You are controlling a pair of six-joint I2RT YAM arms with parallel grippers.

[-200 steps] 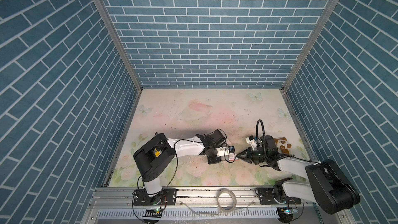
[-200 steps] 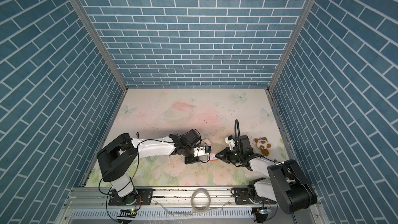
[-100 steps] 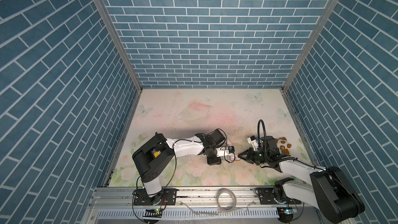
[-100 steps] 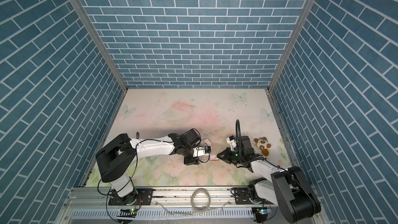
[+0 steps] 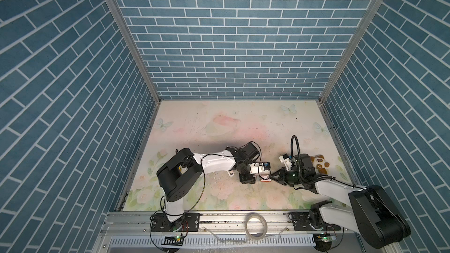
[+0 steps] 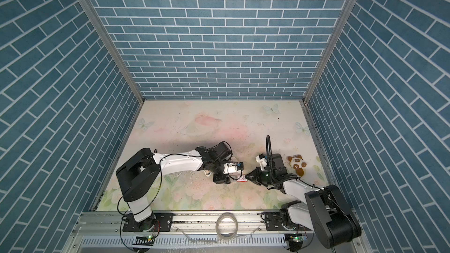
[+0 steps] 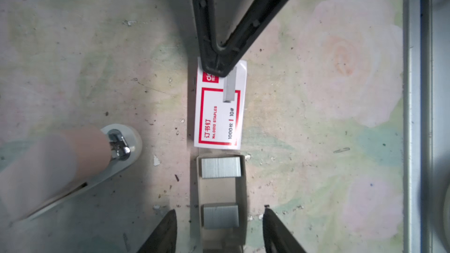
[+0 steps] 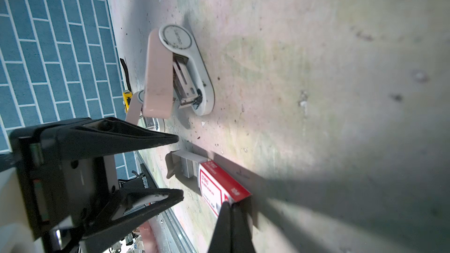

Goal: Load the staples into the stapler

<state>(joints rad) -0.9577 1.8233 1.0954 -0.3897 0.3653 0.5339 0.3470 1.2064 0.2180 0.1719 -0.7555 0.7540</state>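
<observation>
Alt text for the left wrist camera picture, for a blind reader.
A red-and-white staple box lies on the table, its tray slid out holding two blocks of staples. The shut right gripper sits at the box's other end by a staple strip; the open left gripper straddles the tray, a pink stapler alongside.

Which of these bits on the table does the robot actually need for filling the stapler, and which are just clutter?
Needed for the job:
- staples
- stapler
- red-and-white staple box
- its pulled-out tray

Just lying about:
- plush toy
- tape roll
</observation>
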